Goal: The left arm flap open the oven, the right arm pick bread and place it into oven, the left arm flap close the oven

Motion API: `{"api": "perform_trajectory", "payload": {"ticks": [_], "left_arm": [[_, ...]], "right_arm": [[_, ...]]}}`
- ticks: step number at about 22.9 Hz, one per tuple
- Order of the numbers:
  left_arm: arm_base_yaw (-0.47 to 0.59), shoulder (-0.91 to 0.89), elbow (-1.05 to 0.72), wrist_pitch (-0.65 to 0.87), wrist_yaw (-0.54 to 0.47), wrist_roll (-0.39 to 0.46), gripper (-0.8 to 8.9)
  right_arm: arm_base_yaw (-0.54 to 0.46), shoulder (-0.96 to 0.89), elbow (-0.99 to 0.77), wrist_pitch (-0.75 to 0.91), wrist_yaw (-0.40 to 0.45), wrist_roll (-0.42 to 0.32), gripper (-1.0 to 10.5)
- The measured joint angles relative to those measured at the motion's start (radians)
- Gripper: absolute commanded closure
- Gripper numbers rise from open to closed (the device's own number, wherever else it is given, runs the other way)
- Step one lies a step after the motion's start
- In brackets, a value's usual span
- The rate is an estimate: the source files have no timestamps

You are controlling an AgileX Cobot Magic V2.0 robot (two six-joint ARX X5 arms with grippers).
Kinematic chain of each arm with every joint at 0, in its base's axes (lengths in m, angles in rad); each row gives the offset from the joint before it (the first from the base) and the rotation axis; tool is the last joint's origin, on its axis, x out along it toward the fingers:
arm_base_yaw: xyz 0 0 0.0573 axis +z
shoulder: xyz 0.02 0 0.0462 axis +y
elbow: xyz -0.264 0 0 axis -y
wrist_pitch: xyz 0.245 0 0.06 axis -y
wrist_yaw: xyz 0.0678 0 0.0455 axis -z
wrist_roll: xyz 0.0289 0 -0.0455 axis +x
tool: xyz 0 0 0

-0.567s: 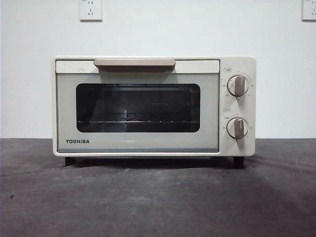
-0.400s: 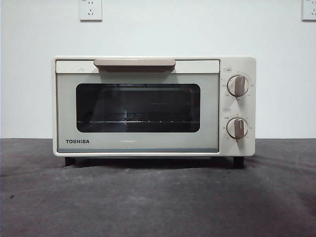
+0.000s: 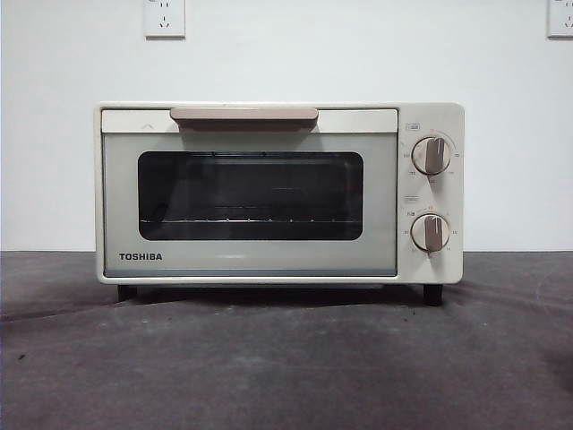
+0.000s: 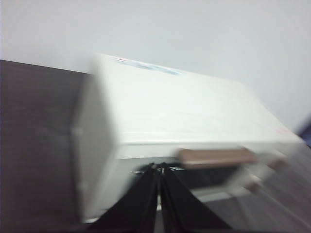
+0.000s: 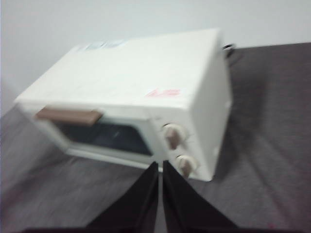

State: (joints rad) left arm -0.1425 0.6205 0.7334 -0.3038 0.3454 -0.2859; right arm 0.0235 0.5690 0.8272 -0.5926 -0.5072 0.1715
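A cream-white boxy TOSHIBA toaster oven (image 3: pixel 278 193) stands door-closed on the dark grey table (image 3: pixel 286 367), its beige bar handle (image 3: pixel 243 115) across the top of the dark glass window. In front of it, the left gripper (image 4: pixel 159 167) and right gripper (image 5: pixel 160 164) hover with jaws pressed together, holding nothing.

The cream-white TOSHIBA oven (image 3: pixel 278 193) is set upright on the dark table (image 3: pixel 286 358), its front faced toward the near side. Its door is shut, with the beige bar handle (image 3: pixel 243 115) along the top edge. Two beige knobs (image 3: pixel 431 155) are stacked at the right.
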Motion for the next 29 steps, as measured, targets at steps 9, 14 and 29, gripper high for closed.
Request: {"api": "perform_trajectory", "payload": {"ticks": [9, 14, 29], "left_arm": [[-0.152, 0.099, 0.121, -0.138, 0.256, 0.061, 7.94], [-0.164, 0.082, 0.127, -0.170, 0.281, 0.078, 7.83], [-0.164, 0.093, 0.127, -0.171, 0.280, 0.085, 2.50]], "right_arm": [[0.035, 0.039, 0.077, -0.058, -0.144, -0.076, 9.3], [0.050, 0.034, 0.077, -0.126, -0.147, -0.079, 8.6], [0.108, 0.034, 0.077, -0.180, -0.146, -0.033, 4.6]]}}
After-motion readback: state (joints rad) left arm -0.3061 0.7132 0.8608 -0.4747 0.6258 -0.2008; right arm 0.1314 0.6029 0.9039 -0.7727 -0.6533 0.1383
